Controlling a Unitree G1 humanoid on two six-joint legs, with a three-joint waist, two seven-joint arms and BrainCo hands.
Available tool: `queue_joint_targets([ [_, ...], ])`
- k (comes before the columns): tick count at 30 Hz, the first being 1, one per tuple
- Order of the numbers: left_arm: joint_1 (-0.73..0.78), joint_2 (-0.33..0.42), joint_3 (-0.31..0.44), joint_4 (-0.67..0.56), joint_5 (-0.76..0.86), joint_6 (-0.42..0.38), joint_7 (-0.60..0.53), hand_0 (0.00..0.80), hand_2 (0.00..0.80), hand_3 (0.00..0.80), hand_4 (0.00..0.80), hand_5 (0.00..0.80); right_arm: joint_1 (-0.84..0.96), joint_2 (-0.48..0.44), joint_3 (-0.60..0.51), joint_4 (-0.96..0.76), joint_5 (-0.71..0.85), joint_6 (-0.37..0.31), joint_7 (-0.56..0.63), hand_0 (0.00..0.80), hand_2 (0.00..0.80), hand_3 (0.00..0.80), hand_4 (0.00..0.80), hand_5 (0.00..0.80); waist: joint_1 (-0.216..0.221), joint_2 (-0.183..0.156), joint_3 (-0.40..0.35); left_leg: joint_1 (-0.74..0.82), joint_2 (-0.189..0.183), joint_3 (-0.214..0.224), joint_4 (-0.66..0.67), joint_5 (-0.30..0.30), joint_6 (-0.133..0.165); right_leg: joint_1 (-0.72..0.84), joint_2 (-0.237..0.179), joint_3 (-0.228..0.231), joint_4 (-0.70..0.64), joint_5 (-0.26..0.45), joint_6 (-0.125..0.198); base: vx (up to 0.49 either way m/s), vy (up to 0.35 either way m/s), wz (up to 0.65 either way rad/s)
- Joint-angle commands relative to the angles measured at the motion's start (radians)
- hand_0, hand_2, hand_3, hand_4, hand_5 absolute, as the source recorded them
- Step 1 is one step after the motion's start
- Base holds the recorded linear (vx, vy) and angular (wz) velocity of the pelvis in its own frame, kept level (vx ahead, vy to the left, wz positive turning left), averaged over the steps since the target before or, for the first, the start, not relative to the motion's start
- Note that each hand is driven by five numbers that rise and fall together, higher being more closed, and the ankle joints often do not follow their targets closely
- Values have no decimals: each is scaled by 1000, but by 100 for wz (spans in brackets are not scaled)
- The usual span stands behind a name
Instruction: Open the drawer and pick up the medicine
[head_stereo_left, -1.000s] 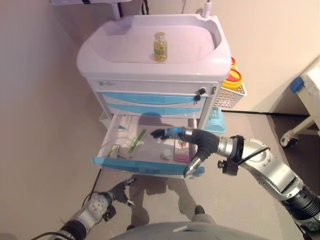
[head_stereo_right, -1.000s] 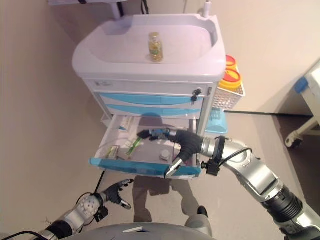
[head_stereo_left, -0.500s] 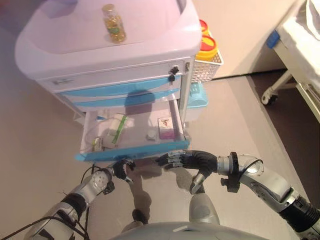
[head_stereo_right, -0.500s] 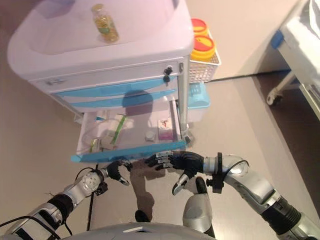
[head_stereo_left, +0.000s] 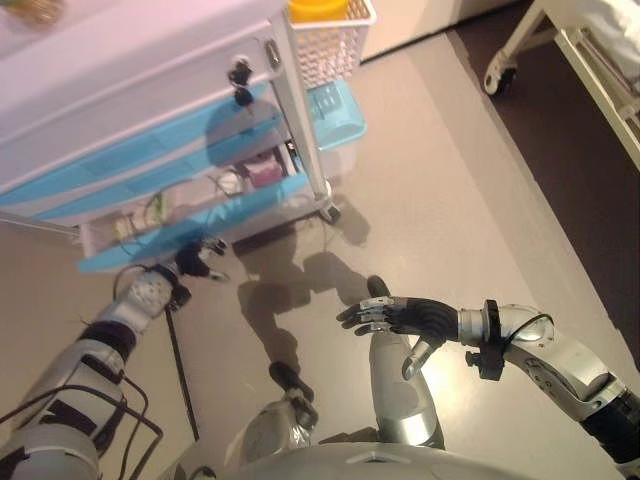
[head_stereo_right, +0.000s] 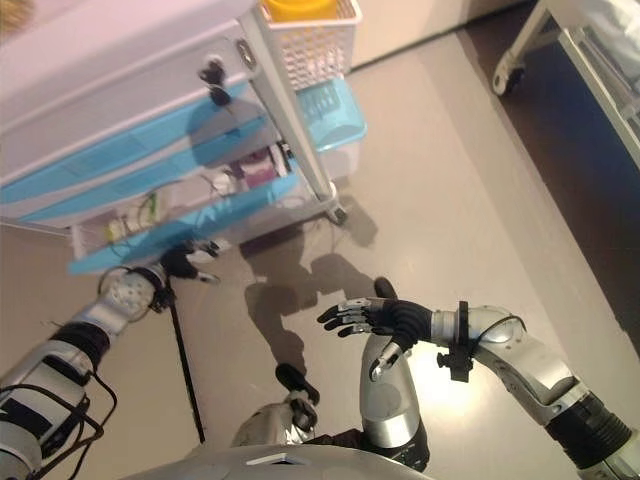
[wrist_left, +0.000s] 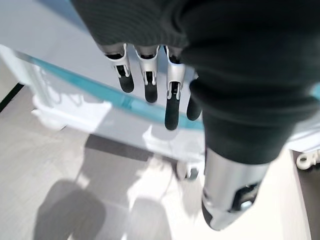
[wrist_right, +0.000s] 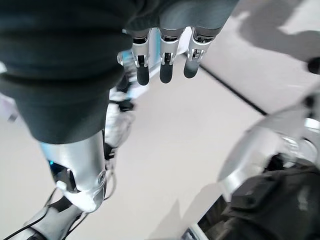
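The cart's third blue drawer (head_stereo_left: 190, 226) stands open, its blue front facing me. Inside lie a pink medicine box (head_stereo_left: 262, 172), a small white cap (head_stereo_left: 232, 183) and green-and-white packets (head_stereo_left: 140, 213). My left hand (head_stereo_left: 198, 256) is just below the drawer's front edge, fingers straight and empty; the left wrist view shows its fingers (wrist_left: 148, 82) before the blue edge (wrist_left: 95, 88). My right hand (head_stereo_left: 402, 315) hovers open and empty over the floor, well away from the cart; its fingers (wrist_right: 165, 60) are straight.
Two shut blue drawers (head_stereo_left: 150, 150) and a key lock (head_stereo_left: 240, 72) sit above the open one. A white basket (head_stereo_left: 335, 35) with a yellow container hangs on the cart's side, a blue bin (head_stereo_left: 335, 112) below it. A bed frame's wheel (head_stereo_left: 497, 78) is at the right.
The camera has swung, shifting the whole picture. My right hand has drawn back out of the drawer to above the floor. My left hand has come up to the drawer's front.
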Motion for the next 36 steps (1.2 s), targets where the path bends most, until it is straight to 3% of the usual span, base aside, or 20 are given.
queue_joint_targets([
  [1, -84, 145, 115, 54, -71, -28, 21, 0, 0, 0, 0, 0, 65, 10, -18, -18, 9, -101, -18, 0, 0, 0, 0, 0, -37, -45, 5, -106, 61, -89, 305, -54, 5, -45, 36, -46, 96, -71, -52, -58, -57, -10],
  [10, -270, 231, 147, 215, -158, 6, 48, 0, 0, 0, 0, 0, 82, 83, 18, 34, -30, -180, -74, 0, 0, 0, 0, 0, -32, -89, 28, -217, 91, -124, 369, -41, -4, -130, 60, -50, 138, -79, -62, -32, -64, -4],
  [13, -291, 233, 145, 221, -151, 7, 64, 0, 0, 0, 0, 0, 82, 100, 33, 43, -41, -191, -87, 0, 0, 0, 0, 0, -22, -98, 28, -241, 96, -141, 383, -45, -3, -139, 63, -61, 141, -81, -61, -22, -71, 7],
  [18, -279, 216, 151, 199, -182, 10, -21, 0, 0, 0, 0, 0, 81, 124, 49, 54, -69, -202, -125, 0, 0, 0, 0, 0, -2, -104, 28, -231, 100, -157, 376, -46, -1, -113, 62, -78, 127, -84, -61, -1, -48, 6],
  [21, -194, 172, 169, 98, -224, 9, -144, 0, 0, 0, 0, 0, 88, 146, 26, 73, -86, -188, -175, 0, 0, 0, 0, 0, 19, -104, 28, -208, 99, -169, 361, -51, 5, -78, 57, -93, 115, -84, -59, 9, -44, 16],
  [24, -61, 102, 193, -58, -287, 62, -226, 0, 0, 0, 0, 0, 95, 163, -5, 104, -103, -163, -207, 0, 0, 0, 0, 0, 41, -97, 28, -161, 90, -173, 324, -55, 13, -19, 50, -106, 83, -79, -56, 23, -18, 17],
  [31, 283, -136, 193, -321, -324, 122, -332, 0, 0, 0, 0, 0, 92, 232, -37, 260, -138, -114, -293, 0, 0, 0, 0, 0, 110, -72, -24, -50, 48, -196, 198, -57, 34, 109, 16, -152, 8, -61, -48, 37, -2, 21],
  [36, 457, -257, 208, -368, -354, 213, -434, 0, 0, 0, 0, 0, 92, 300, -30, 371, -166, -45, -355, 0, 0, 0, 0, 0, 164, -67, -94, -5, 11, -209, 97, -36, 48, 168, -7, -202, -50, -27, -46, 31, -3, 31],
])
